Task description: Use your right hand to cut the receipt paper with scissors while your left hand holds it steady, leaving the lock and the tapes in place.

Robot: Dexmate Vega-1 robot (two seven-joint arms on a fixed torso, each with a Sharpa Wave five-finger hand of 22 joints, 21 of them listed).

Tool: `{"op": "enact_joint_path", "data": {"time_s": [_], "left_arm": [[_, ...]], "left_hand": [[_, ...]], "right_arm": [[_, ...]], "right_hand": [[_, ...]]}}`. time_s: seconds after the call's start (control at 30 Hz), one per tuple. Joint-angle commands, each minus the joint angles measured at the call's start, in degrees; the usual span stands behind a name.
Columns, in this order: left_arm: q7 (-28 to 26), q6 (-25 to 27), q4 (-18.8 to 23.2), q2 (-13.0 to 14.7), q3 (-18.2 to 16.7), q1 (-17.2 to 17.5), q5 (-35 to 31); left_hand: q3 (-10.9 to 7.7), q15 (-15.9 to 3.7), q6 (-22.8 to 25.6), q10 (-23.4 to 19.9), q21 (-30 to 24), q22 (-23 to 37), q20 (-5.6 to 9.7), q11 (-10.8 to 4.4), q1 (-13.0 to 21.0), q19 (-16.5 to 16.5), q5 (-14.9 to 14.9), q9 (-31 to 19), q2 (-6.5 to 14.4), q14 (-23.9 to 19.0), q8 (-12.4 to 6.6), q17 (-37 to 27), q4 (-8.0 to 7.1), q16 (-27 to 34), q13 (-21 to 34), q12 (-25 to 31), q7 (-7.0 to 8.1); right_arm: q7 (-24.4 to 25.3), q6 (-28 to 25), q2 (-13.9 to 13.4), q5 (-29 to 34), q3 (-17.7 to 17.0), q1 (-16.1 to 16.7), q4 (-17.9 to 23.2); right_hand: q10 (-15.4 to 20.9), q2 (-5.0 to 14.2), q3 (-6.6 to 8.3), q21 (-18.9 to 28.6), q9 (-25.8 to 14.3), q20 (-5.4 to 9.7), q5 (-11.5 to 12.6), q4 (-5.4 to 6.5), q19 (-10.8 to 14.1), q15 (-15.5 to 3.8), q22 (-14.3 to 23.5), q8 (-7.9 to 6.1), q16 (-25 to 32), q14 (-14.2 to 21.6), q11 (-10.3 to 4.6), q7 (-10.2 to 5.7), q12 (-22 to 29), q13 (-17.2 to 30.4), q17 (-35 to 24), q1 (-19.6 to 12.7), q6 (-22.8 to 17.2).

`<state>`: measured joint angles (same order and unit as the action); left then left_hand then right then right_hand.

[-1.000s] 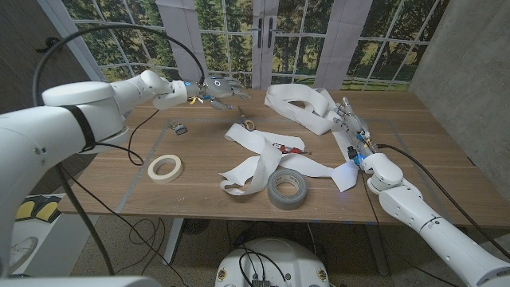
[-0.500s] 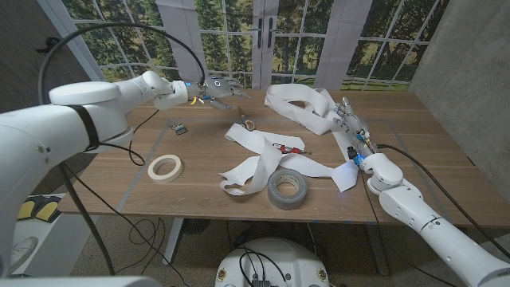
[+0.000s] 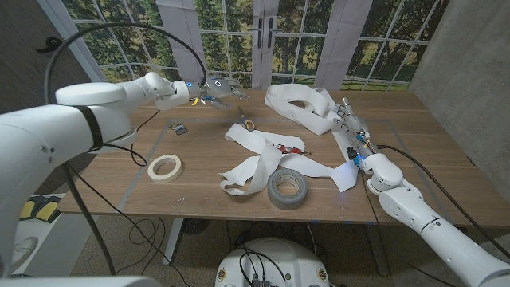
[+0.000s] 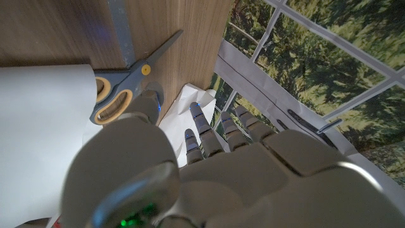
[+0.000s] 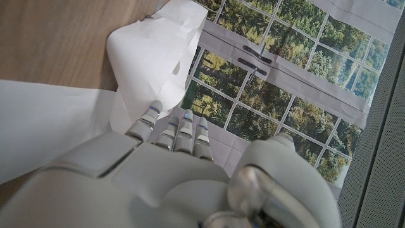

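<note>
Head view: left hand point(image 3: 217, 92) raised above table's far side, fingers spread, holding nothing; right hand point(image 3: 353, 135) beside receipt paper point(image 3: 271, 156), empty, fingers straight. Scissors point(image 3: 245, 122) lying untouched. Still pre-grasp; next, probably reaching left hand down to scissors.

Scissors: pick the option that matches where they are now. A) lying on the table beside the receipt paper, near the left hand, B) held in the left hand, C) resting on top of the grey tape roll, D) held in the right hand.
A: the scissors lie on the table against the receipt paper, just beyond the left hand, which holds nothing.
</note>
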<state>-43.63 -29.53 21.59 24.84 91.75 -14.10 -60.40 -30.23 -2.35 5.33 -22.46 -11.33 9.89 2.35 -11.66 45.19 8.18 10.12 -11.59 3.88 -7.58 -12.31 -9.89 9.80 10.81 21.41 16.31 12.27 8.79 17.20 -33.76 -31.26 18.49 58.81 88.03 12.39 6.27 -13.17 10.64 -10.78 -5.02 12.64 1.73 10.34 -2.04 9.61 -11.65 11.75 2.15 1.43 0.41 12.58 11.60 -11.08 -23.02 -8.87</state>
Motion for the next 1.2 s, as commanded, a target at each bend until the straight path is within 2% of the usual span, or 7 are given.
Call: {"op": "enact_joint_path", "data": {"time_s": [0.03, 0.73, 1.2], "left_arm": [[0.6, 2.7, -0.9, -1.2, 1.2, 0.5, 0.0], [6.3, 4.8, -1.5, -2.9, 1.0, 0.8, 2.1], [10.6, 6.4, -1.6, -3.8, 0.3, 1.9, 5.7]], "left_hand": [[0.25, -9.58, 0.6, -0.3, 0.0, 0.2, 2.09, -0.14, 0.8, 0.5, 0.1, -0.1, 0.0, 0.0, -0.31, -0.1, -0.08, 0.0, 0.3, -0.1, 0.28], [0.43, -9.68, 1.1, -0.6, 0.0, 0.1, 1.81, -0.20, 2.1, 0.6, 0.4, -0.1, 0.5, -0.2, -0.45, -0.1, 0.05, 0.0, 0.5, -0.2, 0.31], [1.35, -9.50, 1.3, -0.7, 0.0, 0.2, 1.54, 0.03, 1.5, 0.6, 0.2, -0.1, 0.6, -0.1, -0.45, -0.1, -0.64, 0.0, 0.7, -0.2, 0.06]], "right_arm": [[0.4, 0.0, 0.4, -0.4, -0.1, 0.2, -0.4], [1.2, -0.2, 0.5, 0.1, -0.1, 0.2, -0.8], [1.3, -0.9, 0.4, 0.1, -0.1, -0.1, -0.8]], "right_hand": [[0.4, 0.22, -0.02, 0.3, -0.1, -0.13, -0.2, -0.13, 0.5, -0.98, 0.2, 0.11, 0.1, 0.6, 0.08, 0.04, 0.0, 0.1, -0.1, -0.4, 0.2], [0.6, 0.34, 0.17, 0.2, -0.1, -0.17, -0.2, -0.21, 0.4, -1.12, 0.2, 0.02, 0.1, 0.7, -0.02, 0.03, 0.0, 0.1, -0.1, -0.4, -0.2], [0.7, 0.35, 0.22, 0.2, -0.1, -0.29, -0.3, -0.21, 0.3, -1.07, 0.2, -0.01, 0.1, 0.6, -0.16, -0.03, -0.1, 0.1, -0.1, -0.4, -0.3]]}}
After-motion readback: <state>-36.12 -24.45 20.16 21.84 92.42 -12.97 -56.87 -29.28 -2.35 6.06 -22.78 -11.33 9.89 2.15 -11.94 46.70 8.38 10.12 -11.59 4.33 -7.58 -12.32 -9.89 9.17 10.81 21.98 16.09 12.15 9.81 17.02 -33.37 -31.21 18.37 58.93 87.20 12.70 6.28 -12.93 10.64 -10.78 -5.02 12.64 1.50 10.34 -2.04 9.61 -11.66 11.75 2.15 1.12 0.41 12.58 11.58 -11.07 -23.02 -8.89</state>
